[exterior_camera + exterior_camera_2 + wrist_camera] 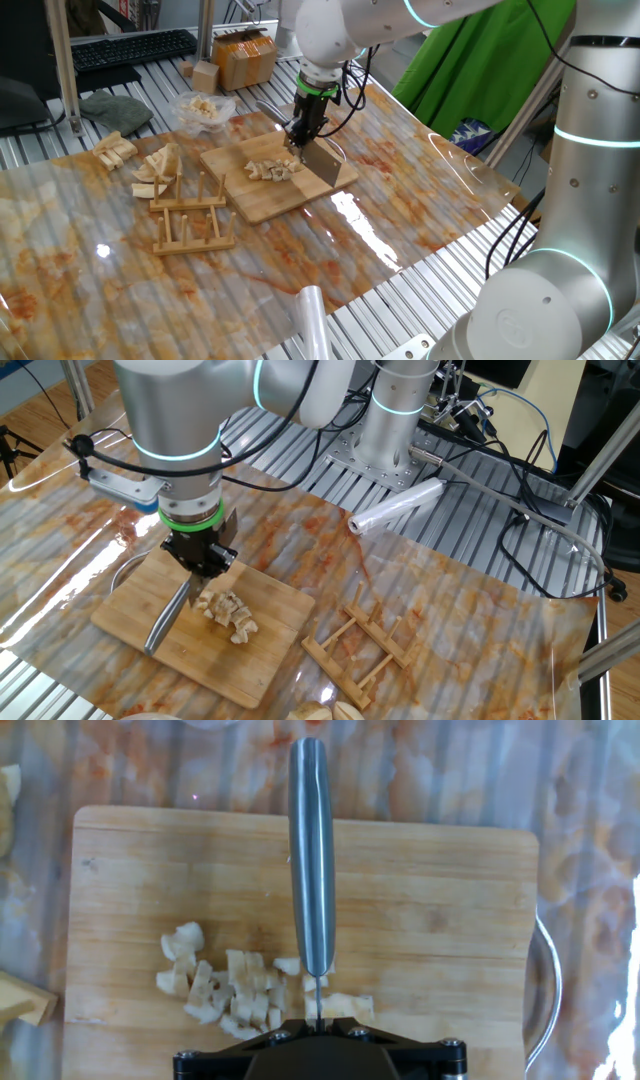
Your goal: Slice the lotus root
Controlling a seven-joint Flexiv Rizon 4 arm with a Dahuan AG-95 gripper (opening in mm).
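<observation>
The lotus root [270,170] [228,615] [225,990] is a cluster of small cream cut bits on the wooden cutting board [255,200] [130,610] [430,920]. My gripper [300,138] [203,570] [316,1020] hangs over the board, shut on a steel knife [324,165] [165,622] [311,850]. The knife stands edge-down, and its handle reaches away from the gripper across the board. In the hand view the blade's thin spine sits between the jaws, just right of most of the bits, and a few bits lie on its other side.
A wooden rack [190,215] [360,645] stands beside the board. Tan wedge pieces [155,165] lie to its left. Behind the board are a clear bowl of pale bits [203,108], a cardboard box [243,58] and a keyboard [130,48]. A roll of film [310,320] [395,508] lies near the table edge.
</observation>
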